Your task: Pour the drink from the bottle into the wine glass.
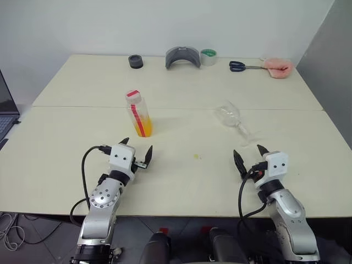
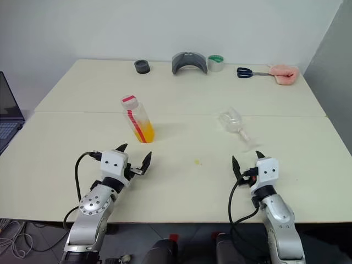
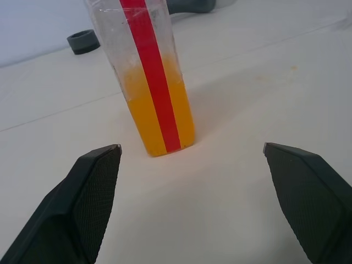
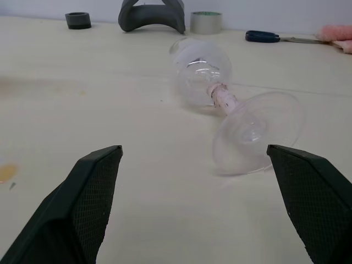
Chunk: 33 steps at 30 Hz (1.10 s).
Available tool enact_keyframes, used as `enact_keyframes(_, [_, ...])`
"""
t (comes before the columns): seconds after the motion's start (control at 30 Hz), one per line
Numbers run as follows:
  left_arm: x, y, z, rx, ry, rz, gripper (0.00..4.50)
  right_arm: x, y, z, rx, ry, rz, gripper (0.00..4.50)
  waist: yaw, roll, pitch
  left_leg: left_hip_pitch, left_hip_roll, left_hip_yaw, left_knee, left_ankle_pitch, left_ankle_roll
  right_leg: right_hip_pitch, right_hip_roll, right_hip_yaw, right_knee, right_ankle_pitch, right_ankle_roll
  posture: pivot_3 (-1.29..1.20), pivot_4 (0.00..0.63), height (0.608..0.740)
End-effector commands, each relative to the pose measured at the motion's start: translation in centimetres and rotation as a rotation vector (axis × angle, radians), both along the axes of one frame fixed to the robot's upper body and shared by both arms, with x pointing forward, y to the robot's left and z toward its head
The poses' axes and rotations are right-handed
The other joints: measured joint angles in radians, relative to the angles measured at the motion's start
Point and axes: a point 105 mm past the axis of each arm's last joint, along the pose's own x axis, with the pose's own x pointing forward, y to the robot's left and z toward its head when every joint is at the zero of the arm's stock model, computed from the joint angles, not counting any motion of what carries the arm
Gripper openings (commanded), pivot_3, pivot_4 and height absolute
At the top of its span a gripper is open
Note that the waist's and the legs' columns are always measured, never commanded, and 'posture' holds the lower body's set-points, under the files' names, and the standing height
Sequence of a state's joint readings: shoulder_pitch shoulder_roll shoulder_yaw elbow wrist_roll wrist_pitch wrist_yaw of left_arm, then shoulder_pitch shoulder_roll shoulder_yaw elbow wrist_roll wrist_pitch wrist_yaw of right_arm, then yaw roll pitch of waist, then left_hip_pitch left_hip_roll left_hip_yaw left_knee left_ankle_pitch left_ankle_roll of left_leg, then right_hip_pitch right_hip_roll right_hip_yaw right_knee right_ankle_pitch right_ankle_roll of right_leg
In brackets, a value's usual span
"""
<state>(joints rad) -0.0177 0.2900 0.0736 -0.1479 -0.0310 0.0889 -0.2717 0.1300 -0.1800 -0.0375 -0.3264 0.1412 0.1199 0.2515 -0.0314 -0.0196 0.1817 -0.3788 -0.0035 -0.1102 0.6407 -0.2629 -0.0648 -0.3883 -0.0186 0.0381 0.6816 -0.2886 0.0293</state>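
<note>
The bottle (image 1: 138,113) stands left of centre on the cream worktop (image 1: 181,181), the drink (image 1: 144,125) filling its lower part; the wine glass (image 1: 235,122) lies tipped over to the right. Both the left gripper (image 1: 137,150) and right gripper (image 1: 248,155) hover near, fingers apart. A white wall rises beyond the far edge.

Bare table (image 1: 181,181) between both grippers. Upright bottle (image 1: 139,113) directly ahead of left gripper (image 1: 137,154), wine glass (image 1: 234,121) lying ahead of right gripper (image 1: 249,155); wide gap between the two.

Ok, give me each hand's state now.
Left hand: open, holding nothing.
Right hand: open, holding nothing.
</note>
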Motion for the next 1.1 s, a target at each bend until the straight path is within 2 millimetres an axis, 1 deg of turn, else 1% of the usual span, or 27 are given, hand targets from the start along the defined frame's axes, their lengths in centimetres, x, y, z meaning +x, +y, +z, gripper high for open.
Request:
enact_keyframes(0.03, [0.1,0.1,0.8,-0.011,-0.018,-0.008,4.46,-0.5,1.1,2.5,-0.015,-0.084,0.112,4.5,0.0,0.0,0.0,0.0,0.0,0.0,0.0,0.0,0.0,0.0,0.0,0.0,0.0,0.0,0.0,0.0,0.15,0.74])
enact_keyframes(0.07, [0.1,0.2,0.8,-0.019,-0.015,-0.009,4.46,-0.7,1.5,2.8,-0.025,-0.092,0.144,4.5,0.0,0.0,0.0,0.0,0.0,0.0,0.0,0.0,0.0,0.0,0.0,0.0,0.0,0.0,0.0,0.0,0.15,0.74])
enact_keyframes(0.23, [0.0,0.7,1.6,-0.058,-0.044,-0.003,4.46,-2.7,4.5,4.8,-0.108,-0.102,0.445,4.5,0.0,0.0,0.0,0.0,0.0,0.0,0.0,0.0,0.0,0.0,0.0,0.0,0.0,0.0,0.0,0.0,0.15,0.74])
enact_keyframes(0.37, [1.1,1.1,2.4,-0.078,-0.052,0.042,4.46,-3.6,6.4,6.5,-0.124,-0.076,0.657,4.5,0.0,0.0,0.0,0.0,0.0,-0.001,0.001,0.0,0.0,0.001,0.0,-0.001,0.0,0.0,0.001,0.0,0.15,0.74])
enact_keyframes(0.43, [1.6,1.2,2.8,-0.075,-0.052,0.063,4.46,-4.0,6.9,7.0,-0.132,-0.059,0.726,4.5,0.001,-0.001,0.0,-0.001,0.0,-0.001,0.002,0.0,0.0,0.001,0.0,-0.002,0.0,0.0,0.001,0.0,0.15,0.74])
enact_keyframes(0.57, [2.5,0.3,4.0,-0.118,-0.05,0.06,4.46,-4.4,8.0,7.8,-0.152,-0.02,0.849,4.5,0.001,-0.001,0.0,-0.001,-0.001,-0.001,0.002,0.0,0.001,0.001,0.0,-0.002,-0.001,0.001,0.001,0.0,0.15,0.74])
enact_keyframes(0.63, [2.8,-0.2,4.5,-0.131,-0.053,0.055,4.46,-4.3,8.3,8.0,-0.155,-0.017,0.862,4.5,0.001,-0.002,0.0,-0.001,-0.002,-0.001,0.003,0.0,0.001,0.001,0.0,-0.002,-0.001,0.001,0.002,0.0,0.15,0.74])
enact_keyframes(0.8, [3.5,-0.4,4.9,-0.153,-0.049,0.072,4.46,-4.2,8.7,8.0,-0.15,-0.017,0.87,4.5,0.001,-0.002,0.0,-0.001,-0.002,0.0,0.003,0.0,0.001,0.001,-0.001,-0.002,-0.001,0.001,0.002,0.0,0.15,0.74])
enact_keyframes(0.97, [4.4,-0.2,5.4,-0.139,-0.059,0.098,4.46,-4.1,8.8,7.8,-0.155,-0.017,0.876,4.5,0.001,-0.002,0.0,-0.001,-0.002,-0.001,0.003,0.0,0.001,0.001,-0.001,-0.002,-0.001,0.001,0.002,0.0,0.15,0.74])
enact_keyframes(1.1, [5.3,-0.2,5.9,-0.13,-0.067,0.107,4.46,-3.6,8.8,8.0,-0.16,-0.027,0.88,4.5,0.001,-0.002,0.0,-0.001,-0.002,0.0,0.003,0.0,0.001,0.001,-0.001,-0.002,-0.001,0.001,0.002,0.0,0.15,0.74])
